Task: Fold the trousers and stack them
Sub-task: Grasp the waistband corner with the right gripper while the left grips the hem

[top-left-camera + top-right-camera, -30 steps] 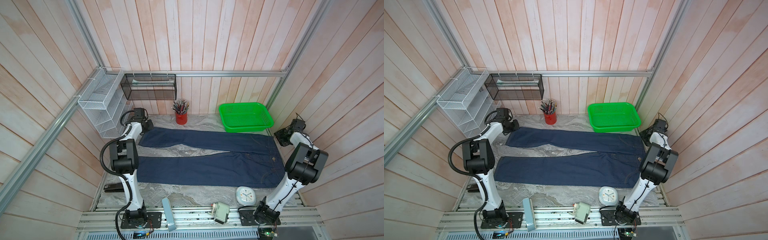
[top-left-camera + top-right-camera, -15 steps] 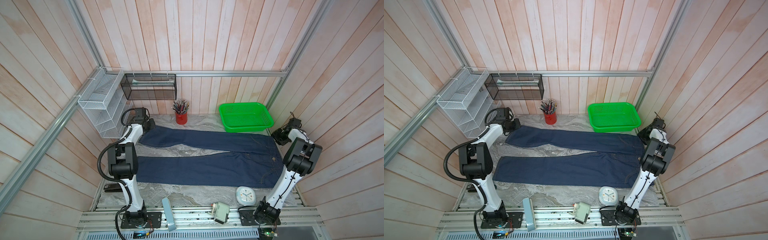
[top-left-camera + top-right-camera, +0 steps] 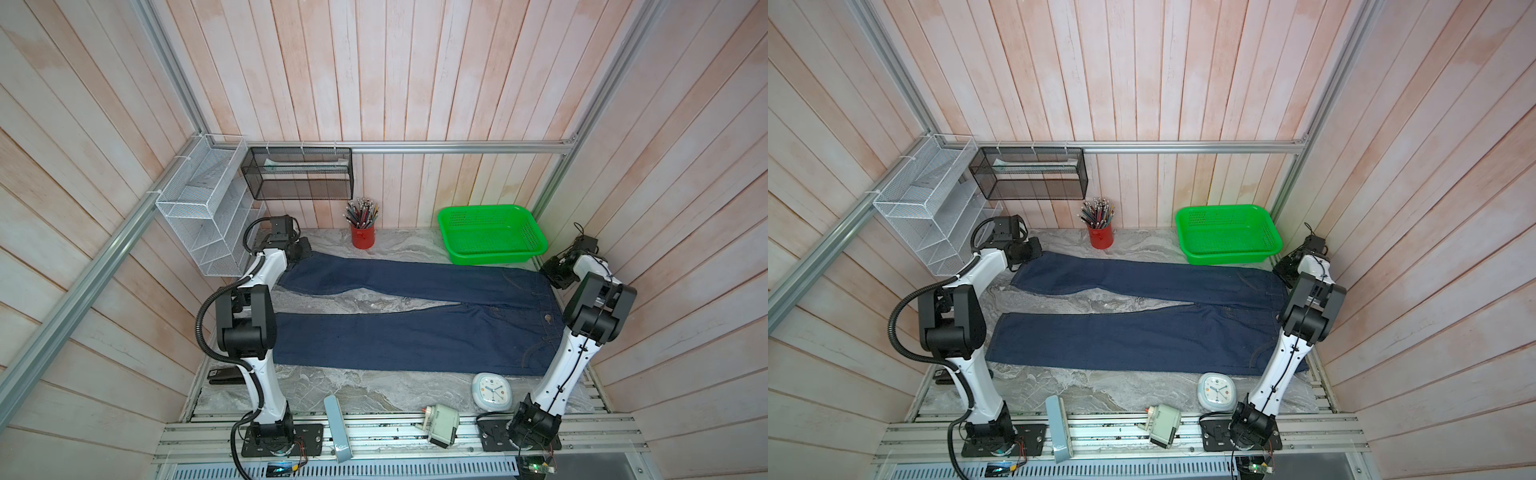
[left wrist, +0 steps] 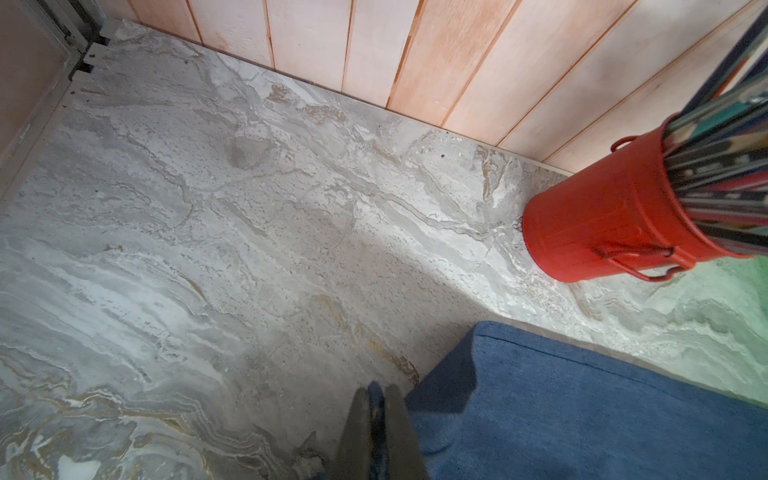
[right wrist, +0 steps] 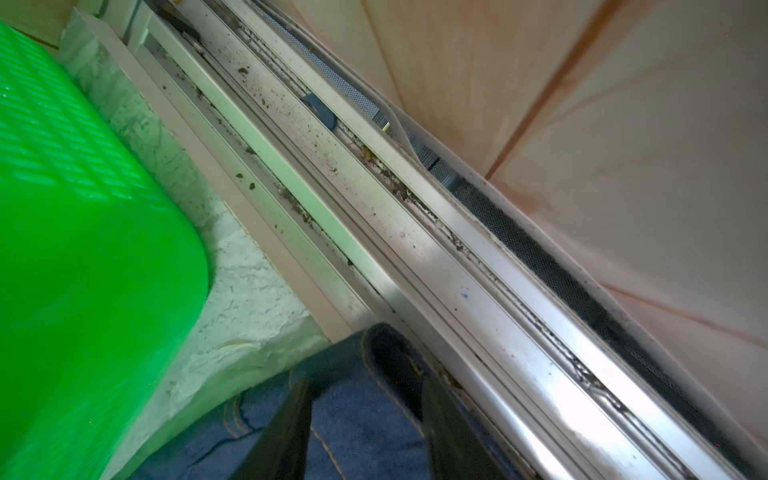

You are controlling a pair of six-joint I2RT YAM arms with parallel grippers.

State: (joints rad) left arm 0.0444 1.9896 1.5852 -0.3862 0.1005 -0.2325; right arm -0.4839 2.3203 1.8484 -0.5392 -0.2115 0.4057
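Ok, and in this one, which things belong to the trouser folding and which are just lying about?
In the job: trousers; left end effector, shut on the far leg's hem; right end effector, jaws apart over the waistband corner.

Lying about: green basket, red pencil pot, alarm clock, white wire rack, black mesh shelf, grey device.

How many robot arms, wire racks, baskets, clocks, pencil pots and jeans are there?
Robot arms: 2
Wire racks: 2
Green basket: 1
Alarm clock: 1
Red pencil pot: 1
Jeans: 1
Total: 8
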